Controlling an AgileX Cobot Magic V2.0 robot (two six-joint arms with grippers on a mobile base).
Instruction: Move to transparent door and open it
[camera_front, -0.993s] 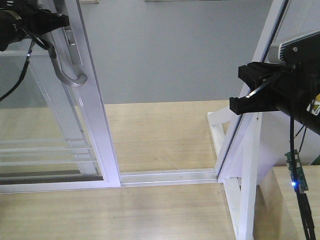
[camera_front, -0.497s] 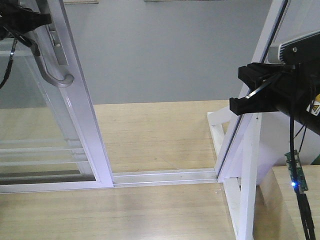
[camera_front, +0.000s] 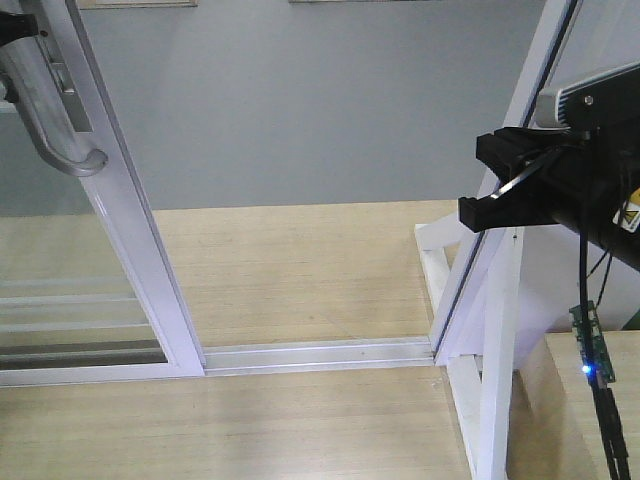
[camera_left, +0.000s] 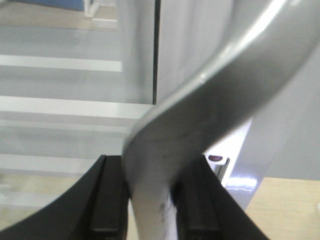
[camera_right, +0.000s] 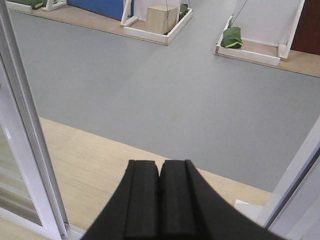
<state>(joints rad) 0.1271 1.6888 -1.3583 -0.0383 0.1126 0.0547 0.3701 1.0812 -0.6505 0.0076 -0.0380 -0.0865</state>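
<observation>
Your left gripper (camera_left: 150, 200) pinches the curved handle (camera_front: 55, 125) of the transparent door (camera_front: 120, 215).

You see the door at 10 o'clock, its long axis upright, smooth glass in a white frame, with a brushed silver handle hooking toward 4 o'clock. Your right gripper (camera_right: 160, 197) has its flat black pads pressed together, holding nothing.

Door (camera_front: 130, 240): clear glass, white frame, thin white horizontal bars. Handle (camera_front: 55, 125) was silver-grey. Floor (camera_front: 330, 100) was flat grey beyond, pale wood-grain planks nearer. Both grippers, left (camera_left: 150, 200) and right (camera_right: 160, 200), were black. Circuit board (camera_front: 590, 345) was green, blue LED lit.
</observation>
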